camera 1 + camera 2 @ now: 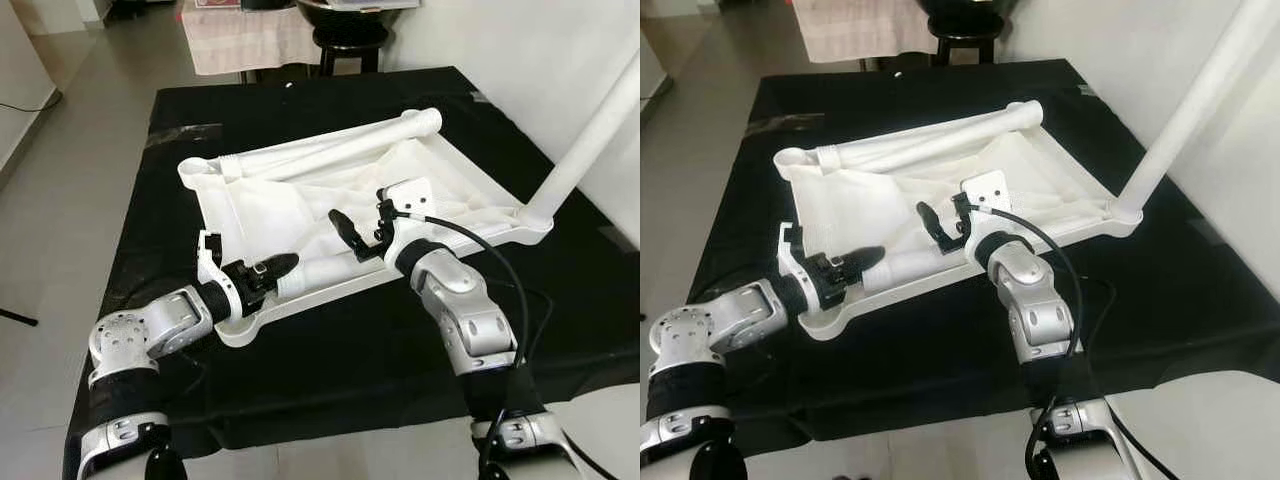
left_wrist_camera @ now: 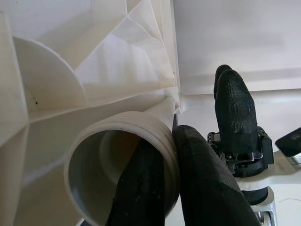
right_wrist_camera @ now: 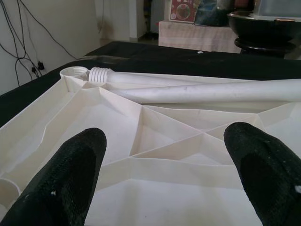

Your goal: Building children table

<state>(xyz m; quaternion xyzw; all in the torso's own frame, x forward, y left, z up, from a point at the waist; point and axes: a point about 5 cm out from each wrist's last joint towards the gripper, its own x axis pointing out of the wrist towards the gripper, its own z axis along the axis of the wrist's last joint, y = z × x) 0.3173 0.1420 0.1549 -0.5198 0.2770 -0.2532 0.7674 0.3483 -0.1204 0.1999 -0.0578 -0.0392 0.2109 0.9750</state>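
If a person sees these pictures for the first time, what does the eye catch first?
A white table top lies upside down on the black cloth, with one leg already standing at its near right corner. The left gripper grips another leg at the near edge; the right gripper hovers open above the underside.

Left gripper (image 1: 862, 262) clamps a white leg (image 1: 902, 267) on the tabletop (image 1: 1060, 180).

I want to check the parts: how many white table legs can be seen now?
4. One leg stands in the tabletop's near right corner. Two lie along its far edge. One lies along the near edge, held by the left gripper. Others may be hidden.
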